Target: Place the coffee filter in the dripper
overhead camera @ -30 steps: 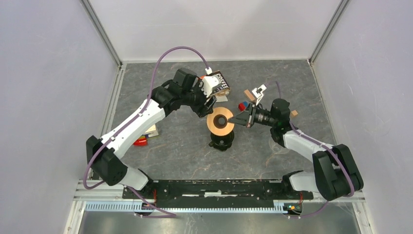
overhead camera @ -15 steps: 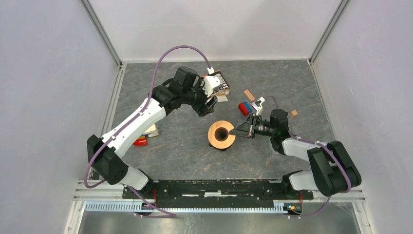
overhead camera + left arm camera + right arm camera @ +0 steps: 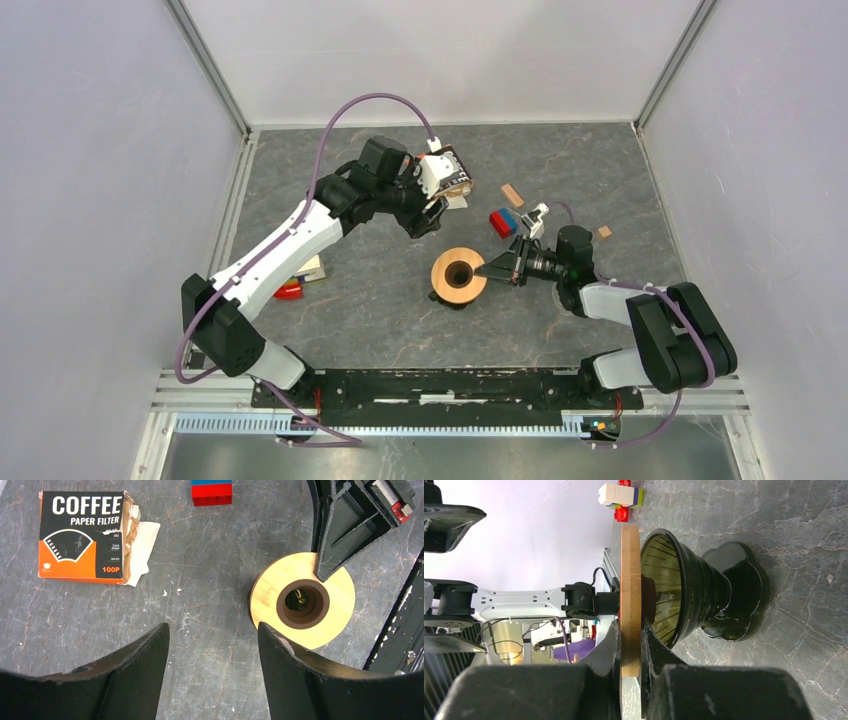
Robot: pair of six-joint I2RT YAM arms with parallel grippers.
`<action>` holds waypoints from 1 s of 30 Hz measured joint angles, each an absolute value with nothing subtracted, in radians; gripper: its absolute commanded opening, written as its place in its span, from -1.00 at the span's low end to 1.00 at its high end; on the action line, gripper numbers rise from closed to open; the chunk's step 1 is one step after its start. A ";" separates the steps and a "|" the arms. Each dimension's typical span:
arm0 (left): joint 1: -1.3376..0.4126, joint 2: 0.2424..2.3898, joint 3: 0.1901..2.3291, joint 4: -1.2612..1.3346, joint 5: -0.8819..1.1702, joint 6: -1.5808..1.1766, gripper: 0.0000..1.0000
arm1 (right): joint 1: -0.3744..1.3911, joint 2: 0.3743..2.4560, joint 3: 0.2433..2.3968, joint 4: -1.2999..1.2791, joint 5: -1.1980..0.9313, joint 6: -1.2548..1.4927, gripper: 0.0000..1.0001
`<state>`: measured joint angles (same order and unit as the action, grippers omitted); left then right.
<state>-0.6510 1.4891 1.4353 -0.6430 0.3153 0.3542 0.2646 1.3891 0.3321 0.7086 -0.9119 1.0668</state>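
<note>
A robotics lab test cell: plain pale panel walls (image 3: 100, 200) in aluminium framing (image 3: 212, 72) enclose a grey marble-patterned tabletop (image 3: 380, 315). The left arm (image 3: 290, 240) and right arm (image 3: 625, 297) are bolted to a black mounting rail (image 3: 440, 384), and toy bricks (image 3: 503, 221) lie scattered.

Dark dripper (image 3: 458, 276) upright, tan ring on top; white coffee filter (image 3: 147, 535) flat, well apart.

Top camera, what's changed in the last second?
The right claw, clamped on the wooden ring, carried it toward the near edge and brought it from tilted to level. The left claw stayed open and empty; the filter packet and blocks didn't move.
</note>
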 measured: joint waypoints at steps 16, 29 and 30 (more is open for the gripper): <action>-0.651 1.505 1.435 -0.635 0.315 0.357 0.43 | 0.258 1.399 0.348 0.646 -0.890 1.005 -0.50; -0.651 1.510 1.435 -0.633 0.317 0.357 0.44 | 0.208 1.438 0.386 0.627 -0.899 0.988 -0.18; -0.651 1.512 1.435 -0.633 0.317 0.357 0.44 | 0.207 1.438 0.386 0.627 -0.900 0.987 -0.17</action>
